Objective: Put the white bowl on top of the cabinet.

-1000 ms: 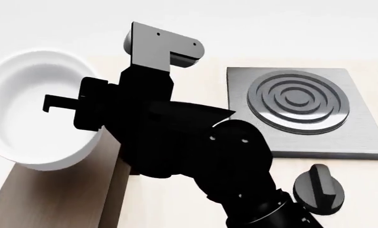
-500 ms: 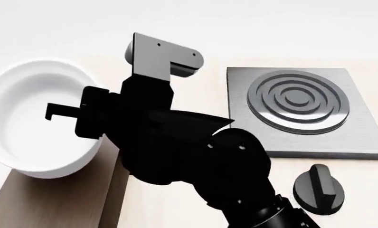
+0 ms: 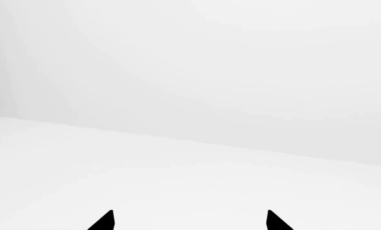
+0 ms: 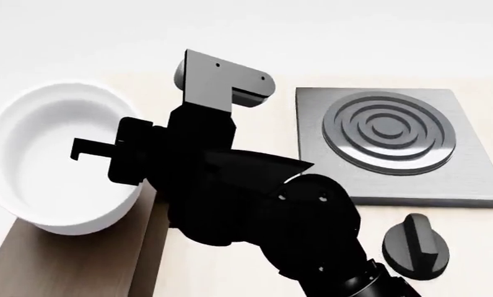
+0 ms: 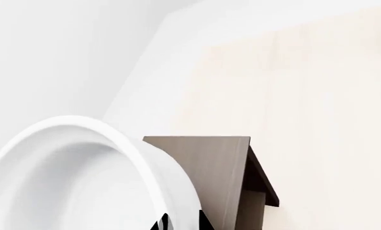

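Note:
The white bowl (image 4: pixel 40 154) hangs at the left of the head view, just over the end of the dark-brown cabinet (image 4: pixel 48 266). My right gripper (image 4: pixel 90 154) is shut on the bowl's rim, with one black finger inside the bowl and the other hidden behind its wall. In the right wrist view the bowl (image 5: pixel 69 177) fills the near side, its rim pinched by the right gripper (image 5: pixel 181 223), and the cabinet (image 5: pixel 213 172) top lies beyond it. My left gripper (image 3: pixel 190 221) is open, and only blank white surface shows between its fingertips.
A grey metal stove plate (image 4: pixel 469 179) with a ringed burner lies on the pale counter to the right. A black knob (image 4: pixel 416 244) stands in front of it. My right arm's bulk hides the middle of the head view.
The bowl and my right gripper have sunk lower in the head view and shifted slightly right, closer to the cabinet top.

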Robot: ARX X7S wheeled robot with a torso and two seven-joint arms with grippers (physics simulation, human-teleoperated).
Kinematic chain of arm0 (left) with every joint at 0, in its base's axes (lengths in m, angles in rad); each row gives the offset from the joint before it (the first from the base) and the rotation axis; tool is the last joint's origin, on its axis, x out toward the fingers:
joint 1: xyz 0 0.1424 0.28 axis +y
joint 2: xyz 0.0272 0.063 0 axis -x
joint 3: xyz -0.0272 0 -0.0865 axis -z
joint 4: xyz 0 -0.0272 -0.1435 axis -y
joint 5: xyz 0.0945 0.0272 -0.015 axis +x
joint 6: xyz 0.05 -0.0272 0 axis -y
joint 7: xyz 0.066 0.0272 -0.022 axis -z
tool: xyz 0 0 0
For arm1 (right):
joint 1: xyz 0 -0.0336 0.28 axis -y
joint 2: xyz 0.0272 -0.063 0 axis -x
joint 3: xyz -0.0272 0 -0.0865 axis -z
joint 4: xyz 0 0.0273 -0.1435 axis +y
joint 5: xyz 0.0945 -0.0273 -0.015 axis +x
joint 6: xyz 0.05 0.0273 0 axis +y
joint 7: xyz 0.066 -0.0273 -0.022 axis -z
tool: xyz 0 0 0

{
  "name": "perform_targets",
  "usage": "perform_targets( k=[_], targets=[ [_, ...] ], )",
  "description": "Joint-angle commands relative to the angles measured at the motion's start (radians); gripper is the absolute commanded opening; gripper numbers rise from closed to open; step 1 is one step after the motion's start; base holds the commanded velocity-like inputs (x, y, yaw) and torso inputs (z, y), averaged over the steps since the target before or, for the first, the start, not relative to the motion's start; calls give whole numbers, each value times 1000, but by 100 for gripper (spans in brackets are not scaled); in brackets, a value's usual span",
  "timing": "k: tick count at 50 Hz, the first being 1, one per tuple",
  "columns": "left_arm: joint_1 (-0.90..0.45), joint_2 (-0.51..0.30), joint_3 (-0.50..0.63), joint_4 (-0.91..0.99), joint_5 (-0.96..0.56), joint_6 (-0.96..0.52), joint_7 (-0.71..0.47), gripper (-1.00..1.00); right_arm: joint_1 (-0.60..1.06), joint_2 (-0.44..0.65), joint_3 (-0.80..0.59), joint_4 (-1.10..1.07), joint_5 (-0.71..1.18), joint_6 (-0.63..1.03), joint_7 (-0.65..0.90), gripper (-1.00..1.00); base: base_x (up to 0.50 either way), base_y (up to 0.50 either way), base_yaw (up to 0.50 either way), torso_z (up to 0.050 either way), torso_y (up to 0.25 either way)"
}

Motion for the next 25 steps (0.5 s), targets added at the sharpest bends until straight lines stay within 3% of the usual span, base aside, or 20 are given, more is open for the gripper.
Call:
perform_targets(
  k=[1,23,24,25],
  targets=[
    [0,0,1,1,2,-1,-1,100,5,3,13,-1,-7,-28,-19,-100,0,0,0,0,0],
    [1,-1,2,6,3,-4,-5,100,-4,0,-12,31,9,-37,-43,-100,0,0,0,0,0],
    [1,-1,2,5,3,-4,-4,100,-3,0,-13,32,13,-36,-42,100,0,0,0,0,0],
    [1,-1,2,5,3,-3,-4,100,-4,0,-13,30,12,-39,-43,100,0,0,0,0,0]
  ],
)
